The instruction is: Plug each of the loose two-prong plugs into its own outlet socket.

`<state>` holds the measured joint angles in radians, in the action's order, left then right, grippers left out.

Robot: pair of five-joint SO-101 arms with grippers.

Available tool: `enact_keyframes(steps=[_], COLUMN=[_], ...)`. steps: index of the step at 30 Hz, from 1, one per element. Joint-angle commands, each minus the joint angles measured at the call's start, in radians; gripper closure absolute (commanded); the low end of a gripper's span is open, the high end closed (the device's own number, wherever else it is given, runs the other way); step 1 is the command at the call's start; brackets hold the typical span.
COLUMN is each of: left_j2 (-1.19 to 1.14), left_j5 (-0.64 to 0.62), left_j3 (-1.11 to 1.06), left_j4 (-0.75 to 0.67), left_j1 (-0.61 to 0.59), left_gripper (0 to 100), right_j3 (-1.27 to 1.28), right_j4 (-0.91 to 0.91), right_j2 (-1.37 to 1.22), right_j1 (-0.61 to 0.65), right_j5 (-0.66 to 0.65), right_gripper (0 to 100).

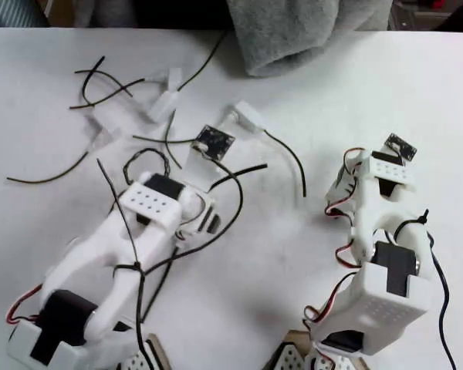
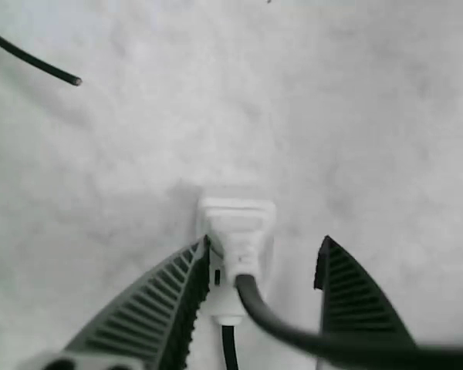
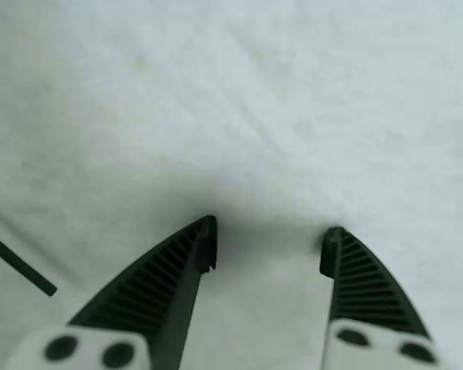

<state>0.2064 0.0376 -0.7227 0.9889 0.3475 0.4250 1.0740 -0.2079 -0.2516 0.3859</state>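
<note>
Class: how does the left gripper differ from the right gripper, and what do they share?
The left gripper straddles a white plug on a black cord; the right gripper has bare table between its fingers. One left finger touches the plug; the right fingers touch no plug. Both are open.

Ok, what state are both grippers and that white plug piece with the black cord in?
White plastic plug piece with black cord: lying on the white table, unclamped.
Left gripper: open, straddling the plug piece.
Right gripper: open, empty, over the table.
</note>
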Motion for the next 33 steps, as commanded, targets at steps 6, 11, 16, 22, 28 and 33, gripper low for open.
enact_keyframes(steps=[6,11,16,22,28,33], left_j2=[0.013,0.021,0.016,0.007,-0.116,-0.203], left_j5=[0.009,0.089,0.114,0.115,0.115,0.115], left_j3=[-0.006,-0.091,-0.094,-0.097,-0.008,0.068], left_j4=[-0.034,-0.141,-0.138,-0.141,-0.021,0.006], left_j1=[-0.084,-0.202,-0.127,-0.116,-0.119,-0.12], left_gripper=[76,76,76,76,77,89], right_j3=[-0.035,-0.035,-0.035,-0.035,-0.034,-0.028], right_j4=[-0.027,-0.027,-0.027,-0.025,-0.025,-0.025], right_j2=[-0.004,-0.004,-0.004,-0.004,-0.004,-0.004], right_j1=[-0.01,-0.01,-0.01,-0.01,-0.01,-0.012], right_j5=[-0.009,-0.009,-0.009,-0.009,-0.009,-0.009], right_gripper=[77.3,77.3,77.3,77.3,77.3,77.3])
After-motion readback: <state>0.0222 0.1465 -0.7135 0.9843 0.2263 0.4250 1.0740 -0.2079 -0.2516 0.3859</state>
